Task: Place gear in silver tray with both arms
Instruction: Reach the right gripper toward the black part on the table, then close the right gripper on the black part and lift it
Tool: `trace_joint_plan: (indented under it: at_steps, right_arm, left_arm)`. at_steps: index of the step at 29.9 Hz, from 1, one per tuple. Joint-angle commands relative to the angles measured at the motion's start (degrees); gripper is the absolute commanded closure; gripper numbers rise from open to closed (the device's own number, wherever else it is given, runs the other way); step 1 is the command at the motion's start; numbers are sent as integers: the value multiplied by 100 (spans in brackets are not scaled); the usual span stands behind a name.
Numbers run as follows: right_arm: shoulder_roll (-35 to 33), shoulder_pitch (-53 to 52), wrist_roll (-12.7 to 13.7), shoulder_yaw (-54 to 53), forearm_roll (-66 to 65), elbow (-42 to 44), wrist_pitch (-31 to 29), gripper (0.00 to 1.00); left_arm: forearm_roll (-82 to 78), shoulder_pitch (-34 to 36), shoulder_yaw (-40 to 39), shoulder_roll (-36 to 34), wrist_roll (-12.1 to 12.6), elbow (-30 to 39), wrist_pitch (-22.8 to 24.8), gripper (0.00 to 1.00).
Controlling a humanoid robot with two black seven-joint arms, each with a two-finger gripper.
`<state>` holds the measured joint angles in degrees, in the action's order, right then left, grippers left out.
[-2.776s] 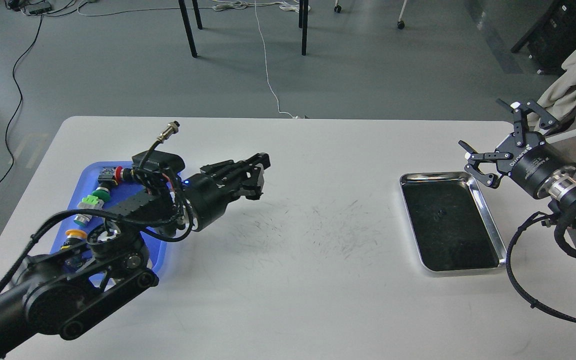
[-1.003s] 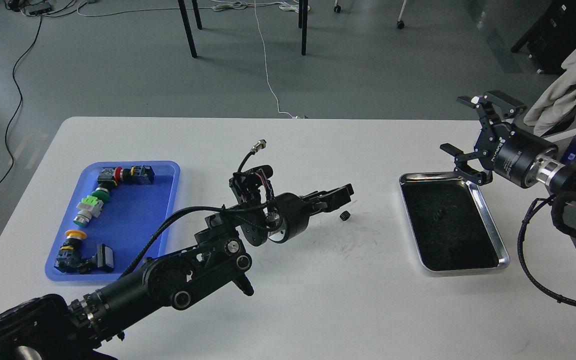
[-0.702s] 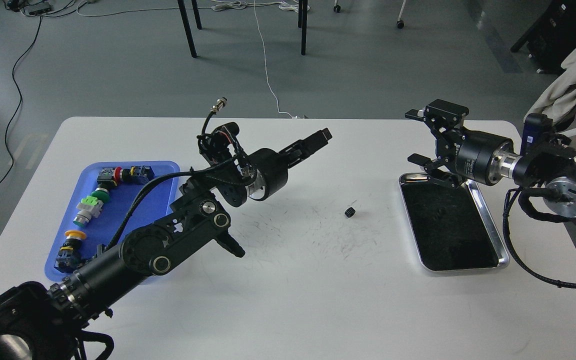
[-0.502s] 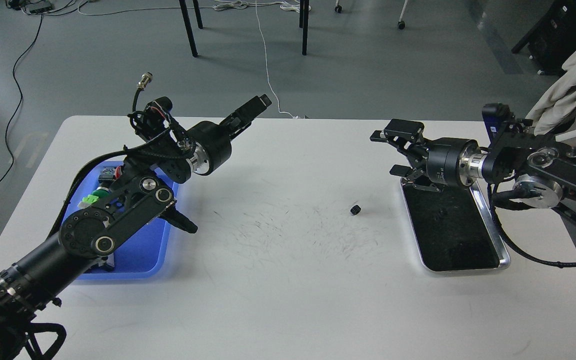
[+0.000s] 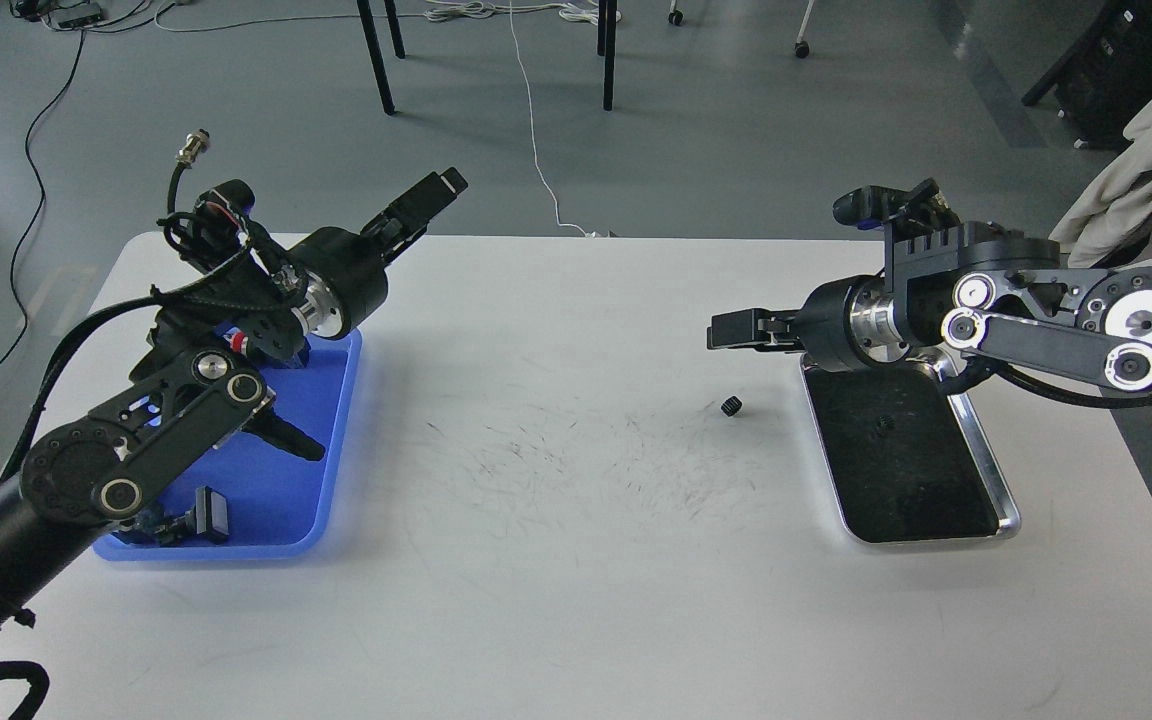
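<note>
The gear (image 5: 729, 406) is a small black cylinder lying on the white table, just left of the silver tray (image 5: 986, 460). The tray's dark floor holds one tiny dark piece (image 5: 881, 425). My right gripper (image 5: 728, 330) points left, low over the table just above and beyond the gear; it is seen edge-on, so its fingers cannot be told apart. My left gripper (image 5: 441, 190) is raised at the table's far left, pointing up and right, empty, its fingers also seen as one.
A blue plastic tray (image 5: 336, 420) with several coloured push-button parts (image 5: 201, 515) lies at the left under my left arm. Scuff marks cover the table's middle. Chair legs and cables stand on the floor beyond the far edge.
My left gripper left the gear on the table and drew back left and up over the blue tray. My right arm swung left across the silver tray's far end. The gear rolled slightly right.
</note>
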<state>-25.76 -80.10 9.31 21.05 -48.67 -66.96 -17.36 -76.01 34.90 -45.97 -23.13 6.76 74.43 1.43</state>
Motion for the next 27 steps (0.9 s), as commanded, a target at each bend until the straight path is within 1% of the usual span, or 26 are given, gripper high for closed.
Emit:
trace_joint_plan:
  at_steps: [1,6,13,19,27]
  right_arm:
    - [395,-24,1,356,-248,464,-4,5]
    - [581,29,1,523,-283,676,-4,6]
    - [730,55,-17,708,-283,728,-4,7]
    - [1002,108,-17,927,-283,895,-4,7]
    - [1380,337,-34,945,-274,1326,5,9]
  left_arm:
    - [-2,-1,0,1,-8,1,-2,2]
    - [7,-1,0,1,-8,10,-108,2]
    - [7,-1,0,45,-8,10,-116,2]
    - [7,-1,9,71,-8,10,-116,2]
    - [7,-1,0,71,-8,10,-134,2]
